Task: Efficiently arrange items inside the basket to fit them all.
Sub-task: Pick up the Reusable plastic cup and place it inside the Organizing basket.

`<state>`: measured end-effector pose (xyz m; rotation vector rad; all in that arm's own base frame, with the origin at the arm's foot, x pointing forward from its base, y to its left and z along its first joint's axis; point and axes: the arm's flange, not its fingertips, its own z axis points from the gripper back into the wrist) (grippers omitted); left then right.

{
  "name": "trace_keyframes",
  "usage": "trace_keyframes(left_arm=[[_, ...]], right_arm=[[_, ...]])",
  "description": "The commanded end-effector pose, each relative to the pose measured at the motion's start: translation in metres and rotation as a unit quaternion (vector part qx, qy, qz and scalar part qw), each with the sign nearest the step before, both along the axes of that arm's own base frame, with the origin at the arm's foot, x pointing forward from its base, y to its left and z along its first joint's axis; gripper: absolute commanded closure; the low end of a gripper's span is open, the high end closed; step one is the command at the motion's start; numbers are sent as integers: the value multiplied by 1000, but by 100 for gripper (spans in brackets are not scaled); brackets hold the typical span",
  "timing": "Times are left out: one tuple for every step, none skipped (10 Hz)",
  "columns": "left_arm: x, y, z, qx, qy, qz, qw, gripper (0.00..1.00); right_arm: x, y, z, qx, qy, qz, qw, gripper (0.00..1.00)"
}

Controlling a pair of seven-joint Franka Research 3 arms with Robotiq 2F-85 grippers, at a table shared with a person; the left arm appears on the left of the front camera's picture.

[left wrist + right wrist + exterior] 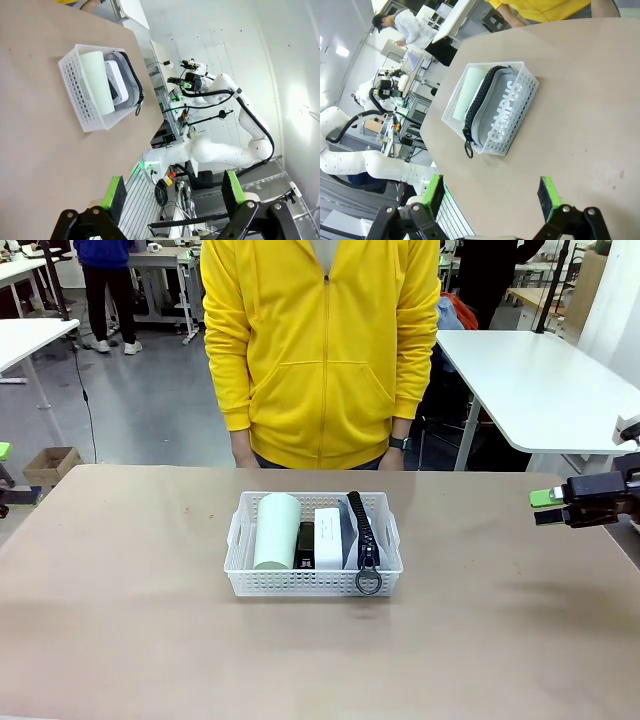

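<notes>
Nearest the robot's side, the tan table [120, 620] is lying bare in front of the basket. In the left wrist view the left gripper [176, 192] is hovering over the table edge with its green-padded fingers [114, 192] standing wide apart and holding nothing; the basket is sitting well apart from it, farther along the table. In the right wrist view the right gripper [491, 192] is likewise hanging with its fingers [548, 196] spread and empty, the basket lying well ahead of it across open tabletop. In the front view that right gripper [548, 507] is sitting at the right edge above the table, well to the right of the basket and pointing toward it.

Toward the middle of the table, the white perforated basket [312, 583] is resting flat with all four items inside. The pale green cup [277, 530] is lying on its side along the basket's left part. Just beside it, the small black stapler [306, 545] is lying in a narrow gap, with the white boxy device [327, 536] next on its right. The grey pouch [502, 112] is standing on edge against the right wall, its black zipper [362, 530] on top and the ring pull [368, 582] hanging over the near rim.

Beyond the far table edge, a person in a yellow hoodie [320, 350] is standing facing the basket.
</notes>
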<state>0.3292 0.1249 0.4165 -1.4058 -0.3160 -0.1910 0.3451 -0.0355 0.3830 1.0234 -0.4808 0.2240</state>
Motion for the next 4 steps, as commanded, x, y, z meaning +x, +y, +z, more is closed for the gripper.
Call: trace_keyframes(left_arm=[[1, -4, 1, -7, 6, 11, 1000, 0], [1, -4, 1, -7, 6, 11, 1000, 0], [1, -4, 1, -7, 6, 11, 1000, 0], [1, -4, 1, -7, 6, 11, 1000, 0]], right_arm=[[0, 1, 3, 1, 7, -2, 1000, 0], [0, 1, 3, 1, 7, -2, 1000, 0], [0, 1, 3, 1, 7, -2, 1000, 0], [0, 1, 3, 1, 7, -2, 1000, 0]])
